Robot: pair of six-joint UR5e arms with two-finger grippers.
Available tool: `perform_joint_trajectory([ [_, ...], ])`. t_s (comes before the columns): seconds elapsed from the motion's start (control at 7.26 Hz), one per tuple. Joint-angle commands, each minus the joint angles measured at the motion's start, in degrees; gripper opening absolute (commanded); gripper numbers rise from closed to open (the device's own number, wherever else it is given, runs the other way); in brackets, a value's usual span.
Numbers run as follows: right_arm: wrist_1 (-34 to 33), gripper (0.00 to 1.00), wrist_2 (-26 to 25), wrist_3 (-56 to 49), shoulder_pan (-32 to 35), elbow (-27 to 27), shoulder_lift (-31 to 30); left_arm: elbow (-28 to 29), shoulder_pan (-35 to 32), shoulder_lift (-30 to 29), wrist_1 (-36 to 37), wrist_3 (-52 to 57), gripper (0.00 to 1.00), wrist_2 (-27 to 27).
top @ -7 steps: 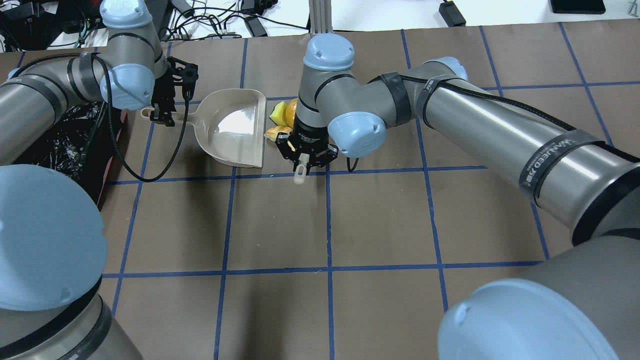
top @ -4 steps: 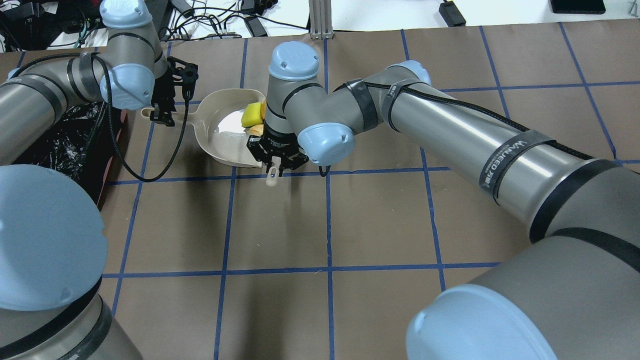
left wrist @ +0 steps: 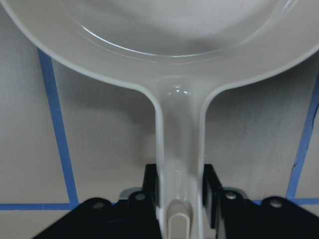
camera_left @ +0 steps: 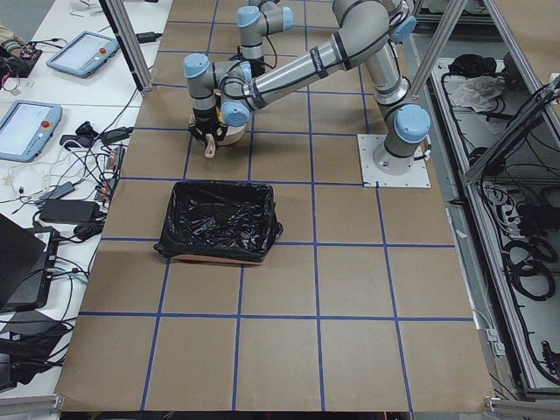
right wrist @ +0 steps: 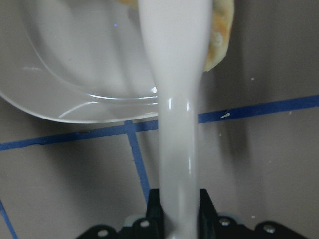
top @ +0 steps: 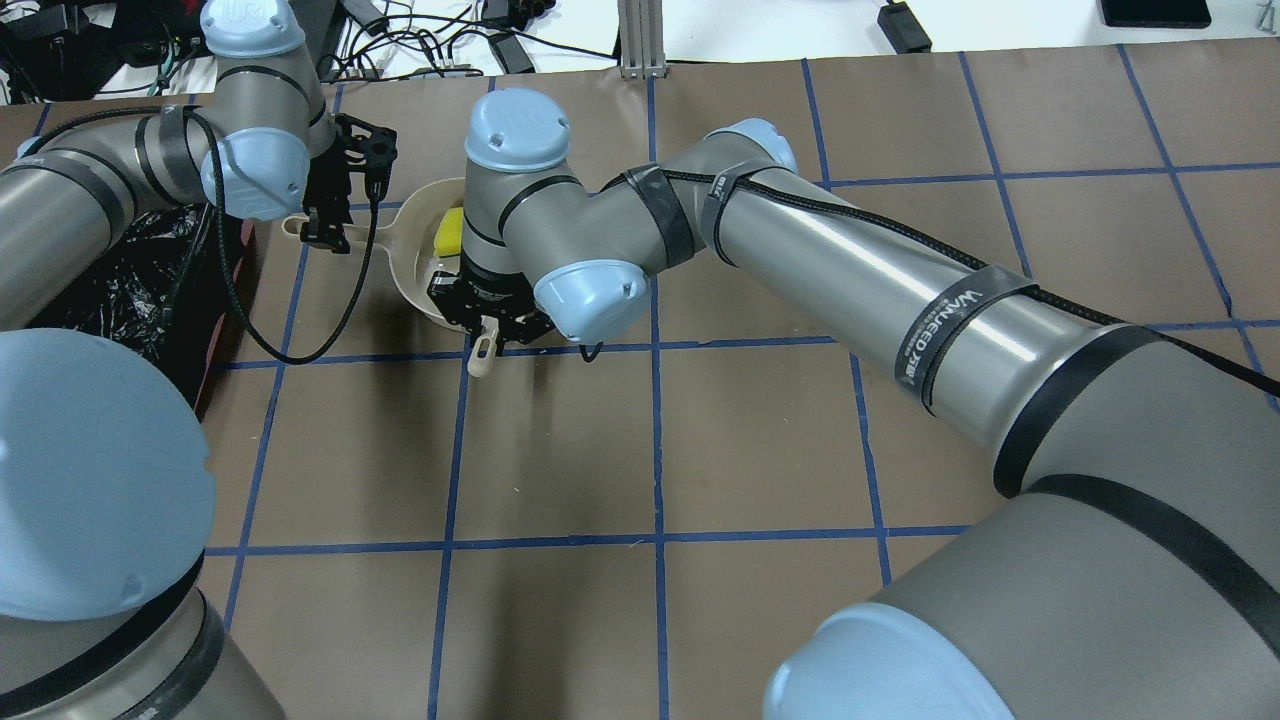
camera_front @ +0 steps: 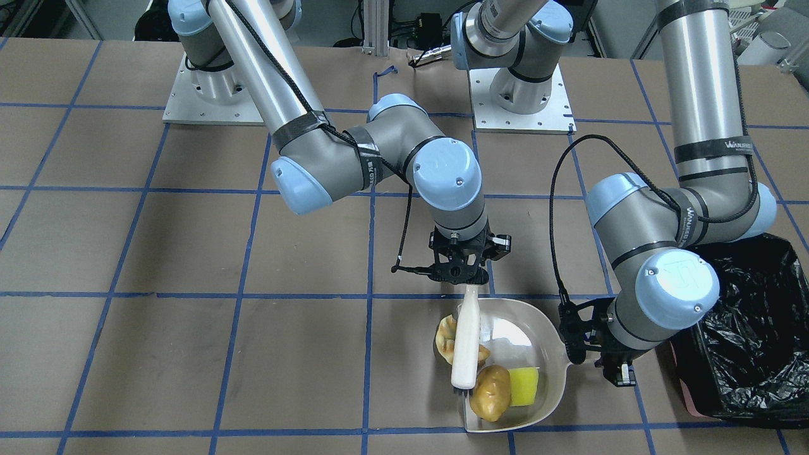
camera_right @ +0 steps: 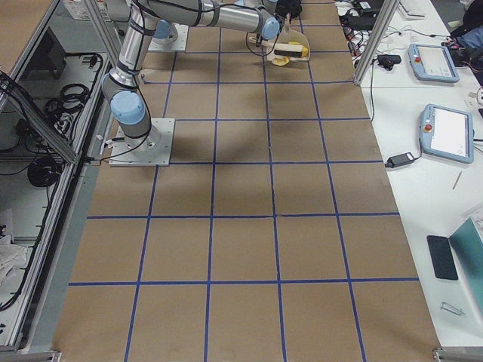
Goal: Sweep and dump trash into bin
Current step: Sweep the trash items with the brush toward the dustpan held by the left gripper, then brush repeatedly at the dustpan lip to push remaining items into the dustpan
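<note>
Near the operator-side edge of the table (camera_front: pixel 189 354), toward its left corner, the potato lump (camera_front: pixel 492 392) and sponge (camera_front: pixel 524 385) lie in the dustpan (camera_front: pixel 524 328) — the croissant (camera_front: pixel 446 333) seemingly at its lip, half hidden by the brush (camera_front: pixel 466 344). Right gripper (right wrist: pixel 177 204) clamps the brush; left gripper (left wrist: pixel 179 185) clamps the dustpan handle. Light, loose pieces on slick, stiff plastic — carry level to the bin (camera_front: pixel 752 379).

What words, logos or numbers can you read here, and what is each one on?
"WANJEED": left arm's black strap.
"WANJEED": right arm's black strap.
"UR" logo: blue joint cap on the left arm.
Tablet screens beside the table: too small to read.
</note>
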Motion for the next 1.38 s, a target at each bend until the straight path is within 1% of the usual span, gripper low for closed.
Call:
perform_joint_trajectory([
  [0.0,-0.19,0.00,0.49,1.70,1.86,-1.28,0.15,0.02,-0.07,0.03,0.00,0.00,0.00,0.02],
  [0.14,-0.27,0.00,2.06,2.41,1.96,-1.81,0.15,0.02,0.01,-0.05,0.00,0.00,0.00,-0.07],
  [0.28,0.60,0.00,1.99,2.06,1.61,-2.85,-0.03,0.02,0.01,0.03,0.00,0.00,0.00,-0.07],
  [0.55,3.66,0.00,1.02,2.41,0.03,-2.87,-0.99,-0.06,-0.07,-0.05,0.00,0.00,0.00,-0.07],
  [0.69,6.29,0.00,-1.68,2.24,-0.50,-2.78,-1.95,0.02,-0.07,-0.05,0.00,0.00,0.00,-0.07],
  [0.96,11.57,0.00,-3.72,2.59,-1.03,-1.82,-2.23,-0.06,-0.07,-0.14,0.00,0.00,0.00,-0.15],
  [1.24,17.01,0.00,-7.31,2.85,-1.12,-1.46,-2.31,-0.06,-0.07,-0.14,0.00,0.00,0.00,-0.16],
])
